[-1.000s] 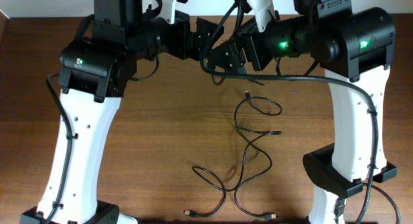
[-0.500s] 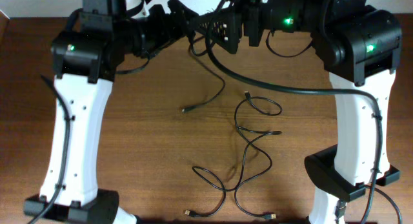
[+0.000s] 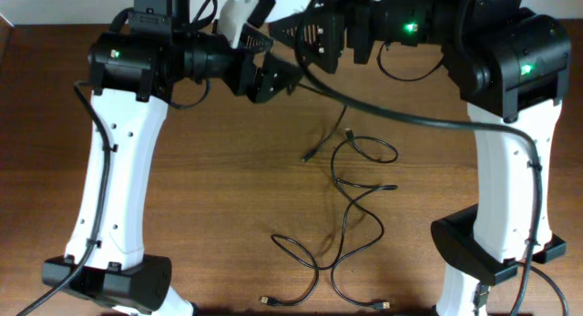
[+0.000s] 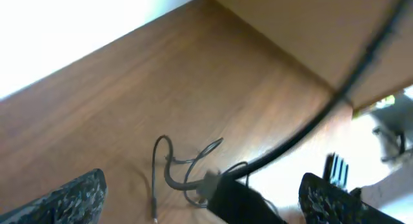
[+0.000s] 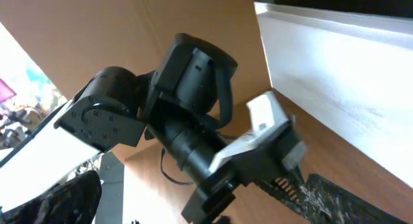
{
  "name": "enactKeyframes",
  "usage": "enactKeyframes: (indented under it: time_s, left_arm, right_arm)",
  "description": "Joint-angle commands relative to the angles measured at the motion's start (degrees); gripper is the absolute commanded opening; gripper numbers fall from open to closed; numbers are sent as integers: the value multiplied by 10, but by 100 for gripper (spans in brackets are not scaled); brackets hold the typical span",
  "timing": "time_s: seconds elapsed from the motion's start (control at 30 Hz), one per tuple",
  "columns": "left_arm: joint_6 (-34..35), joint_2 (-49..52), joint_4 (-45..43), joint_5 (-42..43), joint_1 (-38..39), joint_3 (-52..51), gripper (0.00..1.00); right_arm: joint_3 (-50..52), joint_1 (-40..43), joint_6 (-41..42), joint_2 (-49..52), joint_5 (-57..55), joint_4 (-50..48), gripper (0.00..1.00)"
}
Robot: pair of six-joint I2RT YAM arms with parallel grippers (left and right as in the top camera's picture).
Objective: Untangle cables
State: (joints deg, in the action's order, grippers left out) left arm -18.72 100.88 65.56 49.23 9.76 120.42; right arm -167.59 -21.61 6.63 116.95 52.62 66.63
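**Claws wide, knot still on the wood**

The brown wooden counter (image 3: pixel 209 198) carries nearly all of the work. The thin black cords with small metal plugs (image 3: pixel 351 202) lie on it in crossed loops right of centre and trail toward the near edge, where two plug ends rest.

The white-and-black left arm (image 3: pixel 114 179) and right arm (image 3: pixel 501 179) both reach in at the far edge. Their wrists sit close together, well above the wood, probably so a lifted length can be drawn clear of the pile.

The thick black harness cable (image 3: pixel 428 123) of the right arm sweeps across that space and is no part of the job.

One slim strand (image 3: pixel 326 132) slants down from between the wrists to a free plug tip (image 3: pixel 307 157) just beside the topmost loop. What bears its upper end is hidden.

The left claw (image 4: pixel 203 185) has its fingers spread wide with a black cord running between them, and it looks down on the loops. The right claw (image 5: pixel 206 195) is likewise spread and faces the left wrist, with nothing seen pinched.

By my reading the strand is draped over the hardware rather than gripped, so it needs a fresh pinch.
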Motion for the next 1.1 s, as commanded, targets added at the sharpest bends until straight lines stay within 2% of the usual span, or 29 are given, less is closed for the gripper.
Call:
enactKeyframes:
  time_s: [0.0,0.1,0.2,0.23,0.27,0.3,0.33,0.43,0.53,0.6,0.7,0.73,0.8,0.87,1.0,1.07]
  left_arm:
    - [-112,0,-2,93,-2,0,98]
    - [-114,1,-13,99,10,0,99]
    - [-114,4,-23,99,24,0,96]
    - [-114,5,-27,99,28,0,87]
    - [-114,5,-31,99,30,0,62]
    - [-114,5,-32,99,31,0,20]
    - [-114,5,-33,98,31,0,0]
    - [-113,5,-33,92,31,0,0]
    - [-96,5,-30,84,16,0,0]
    - [-61,5,-29,84,-7,0,0]
    - [-31,5,-29,95,-35,0,0]
    - [-23,5,-30,125,-45,0,0]
    - [-23,5,-30,173,-59,1,0]
    - [-21,2,-30,204,-84,1,0]
    - [1,-11,-30,207,-115,1,0]
    - [1,-23,-30,219,-119,1,0]
  right_arm:
    - [-10,11,30,-18,11,-6,99]
    - [-10,10,71,-18,69,-46,99]
    - [-10,10,133,-18,114,-105,99]
    - [-10,10,141,-18,123,-115,99]
    - [-10,10,141,-18,133,-116,99]
    - [-10,10,141,-18,145,-116,99]
    - [-10,10,141,-18,150,-115,99]
    - [-10,16,140,-18,150,-112,99]
    - [-10,58,136,-18,149,-75,99]
    - [-10,101,115,-16,144,-24,99]
    - [-5,166,60,-7,111,108,99]
    - [-2,190,19,1,49,176,99]
    - [-2,208,-9,9,-17,221,99]
    - [-2,227,-33,15,-146,263,99]
    - [-2,255,-24,17,-402,295,99]
    - [-2,266,17,17,-470,300,99]
